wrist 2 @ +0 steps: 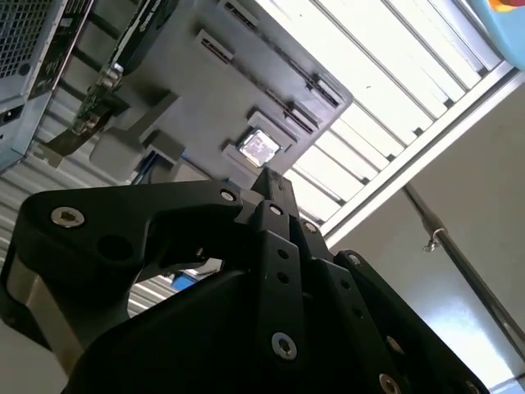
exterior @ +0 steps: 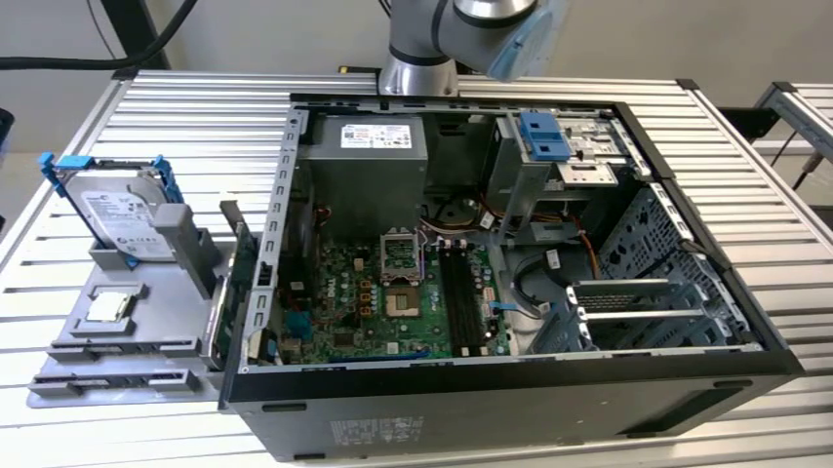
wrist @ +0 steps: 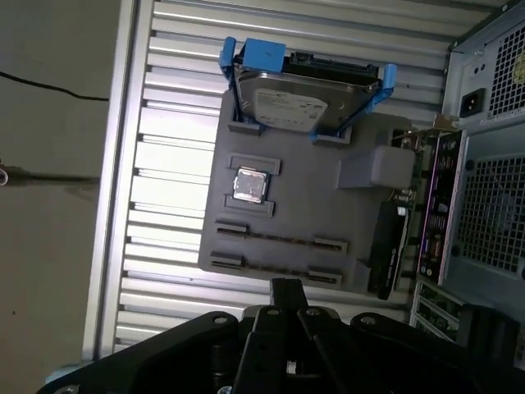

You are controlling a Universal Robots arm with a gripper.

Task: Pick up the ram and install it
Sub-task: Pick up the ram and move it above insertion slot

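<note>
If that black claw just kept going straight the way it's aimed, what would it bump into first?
Probably the grey holder tray, around its long narrow slots: the gripper points straight at them. How far off it is remains unclear.

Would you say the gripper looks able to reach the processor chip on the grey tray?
Probably yes: the gripper points down toward the grey tray, nothing covers the processor chip, and the hard drive stands apart.

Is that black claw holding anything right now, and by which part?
Nothing: in both wrist views the gripper is shut, with nothing between its fingertips.
</note>
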